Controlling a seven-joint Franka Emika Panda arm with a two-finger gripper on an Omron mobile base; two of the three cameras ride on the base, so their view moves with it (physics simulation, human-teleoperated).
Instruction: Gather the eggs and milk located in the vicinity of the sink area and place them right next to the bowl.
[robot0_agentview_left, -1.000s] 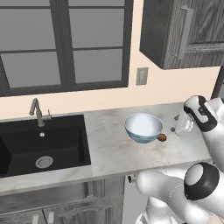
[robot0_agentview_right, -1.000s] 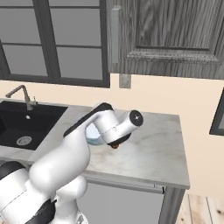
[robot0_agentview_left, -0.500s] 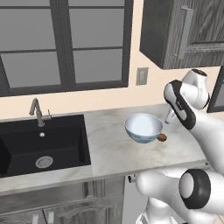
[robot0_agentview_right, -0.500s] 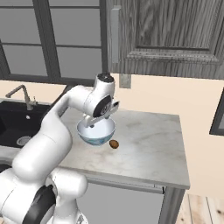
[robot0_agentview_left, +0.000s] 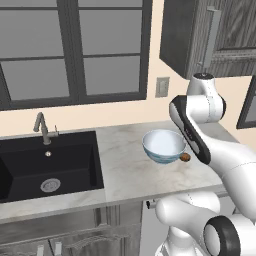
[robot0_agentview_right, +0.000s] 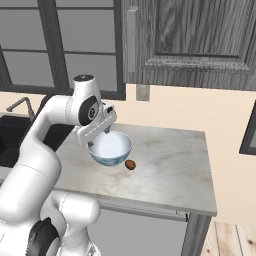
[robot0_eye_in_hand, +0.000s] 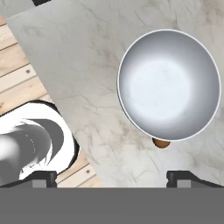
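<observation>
One brown egg (robot0_agentview_left: 185, 157) lies on the worktop (robot0_agentview_right: 170, 165), touching or just beside the bowl (robot0_agentview_left: 163, 145), so that part of the gathering looks done. The step in hand, as I judge it, is to go back toward the sink (robot0_agentview_left: 47, 165) for what remains (no milk carton or second egg can be made out on the worktop or in the basin from here).

To do this well, the arm should lift clear of the bowl's rim before it swings, so that neither the bowl nor the egg gets nudged; the egg is round and would roll at a light touch.

The tool (robot0_eye_in_hand: 112, 177) hangs high above the worktop, looking straight down. In the hand view its two finger tips sit far apart at the bottom corners with nothing between them, so it is wide and carries nothing. The bowl lies ahead of the tips and to one side; the egg peeks from under the bowl's near rim, between bowl and tool.
</observation>
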